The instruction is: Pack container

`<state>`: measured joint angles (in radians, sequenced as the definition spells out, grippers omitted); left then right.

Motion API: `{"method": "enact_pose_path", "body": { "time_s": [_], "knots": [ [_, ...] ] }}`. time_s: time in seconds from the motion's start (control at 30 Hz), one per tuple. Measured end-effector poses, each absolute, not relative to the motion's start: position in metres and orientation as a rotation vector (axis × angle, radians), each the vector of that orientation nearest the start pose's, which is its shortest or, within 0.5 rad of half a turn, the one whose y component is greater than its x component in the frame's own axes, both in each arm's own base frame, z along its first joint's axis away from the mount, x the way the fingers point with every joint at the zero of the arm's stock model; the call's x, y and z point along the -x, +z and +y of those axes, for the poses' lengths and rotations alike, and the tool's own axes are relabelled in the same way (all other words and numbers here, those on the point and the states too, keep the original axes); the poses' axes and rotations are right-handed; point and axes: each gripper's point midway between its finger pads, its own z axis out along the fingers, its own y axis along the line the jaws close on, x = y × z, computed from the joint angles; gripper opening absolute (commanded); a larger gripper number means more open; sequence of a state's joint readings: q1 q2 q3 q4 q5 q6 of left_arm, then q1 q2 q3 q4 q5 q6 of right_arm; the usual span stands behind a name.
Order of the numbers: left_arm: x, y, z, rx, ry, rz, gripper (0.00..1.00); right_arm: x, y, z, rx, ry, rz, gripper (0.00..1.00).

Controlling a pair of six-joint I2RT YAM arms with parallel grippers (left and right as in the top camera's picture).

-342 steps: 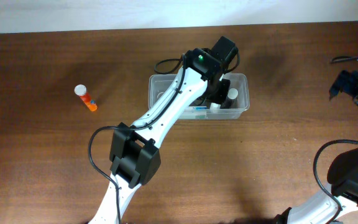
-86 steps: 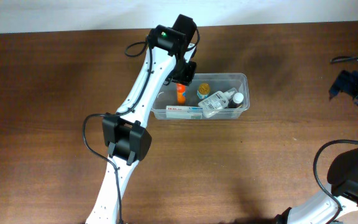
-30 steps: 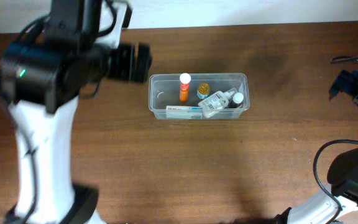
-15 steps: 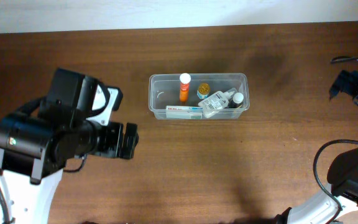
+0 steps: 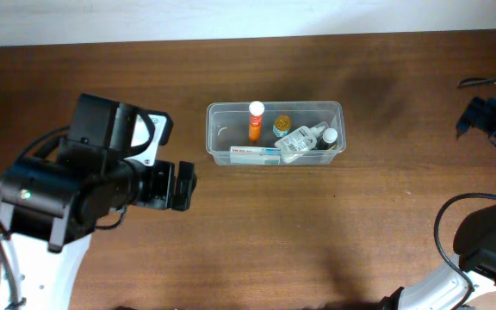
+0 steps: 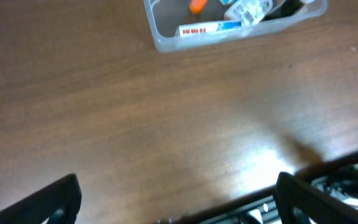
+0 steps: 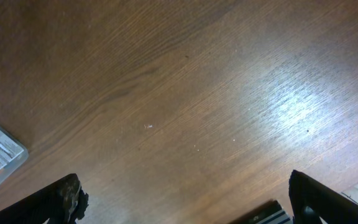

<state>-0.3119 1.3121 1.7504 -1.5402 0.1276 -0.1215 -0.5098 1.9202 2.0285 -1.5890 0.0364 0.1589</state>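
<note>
your container (image 5: 220, 138) sits on the surface (image 5: 317, 232) toward the far edge, about midway across, with its long side running left to right. inside it, an orange bottle (image 5: 254, 122) with a white cap stands upright left of the middle. an amber bottle (image 5: 282, 124) stands just beside it to the right. a clear bottle (image 5: 298, 141) lies tilted across the right half. a white-capped bottle (image 5: 327, 136) is at the right end; you cannot tell whether those two touch. a flat box (image 5: 255, 155) lies along the near wall.

your left hand (image 5: 183, 186) hangs over the surface to the left of the container and nearer you, well apart from it, pointing toward the right. its jaws are spread wide and grip nothing. in the left wrist view the two fingers (image 6: 55, 199) frame bare wood, and the container shows at the top of the picture.

your right hand (image 5: 479, 116) is at the far right edge of the surface, well apart from the container. its jaws are spread wide too and grip nothing. the right wrist view shows only wood between the fingers (image 7: 64, 193), with a corner of the container at the left edge.
</note>
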Motion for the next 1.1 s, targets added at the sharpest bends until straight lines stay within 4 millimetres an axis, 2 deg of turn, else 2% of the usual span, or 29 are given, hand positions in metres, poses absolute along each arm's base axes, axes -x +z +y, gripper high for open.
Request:
{"method": "enact_pose_path", "body": {
  "time_s": [0.13, 0.27, 0.37, 0.43, 0.63, 0.83, 1.1],
  "knots": [
    [-0.257, 0.286, -0.105, -0.362, -0.283, 2.635, 0.99, -0.320, 0.203, -0.186, -1.006, -0.079, 2.888, 0.98],
    [-0.268, 0.251, -0.108, -0.471, -0.255, 2.541, 0.99, -0.320, 0.203, -0.186, -1.005, -0.080, 2.888, 0.98],
    [-0.270, 0.227, -0.108, -0.526, -0.235, 2.442, 0.99, -0.319, 0.203, -0.186, -1.006, -0.079, 2.889, 0.98],
    [-0.264, 0.208, -0.105, -0.547, -0.221, 2.389, 0.99, -0.319, 0.203, -0.186, -1.006, -0.079, 2.889, 0.98],
    [-0.253, 0.177, -0.088, -0.492, -0.190, 2.191, 0.99, -0.319, 0.203, -0.186, -1.007, -0.079, 2.889, 0.98],
    [-0.242, 0.171, -0.068, -0.407, -0.176, 2.020, 0.99, -0.319, 0.202, -0.186, -1.006, -0.078, 2.890, 0.98],
    [-0.231, 0.184, -0.058, -0.362, -0.163, 1.885, 1.00, -0.319, 0.203, -0.186, -1.006, -0.079, 2.889, 0.98]
  ]
}}
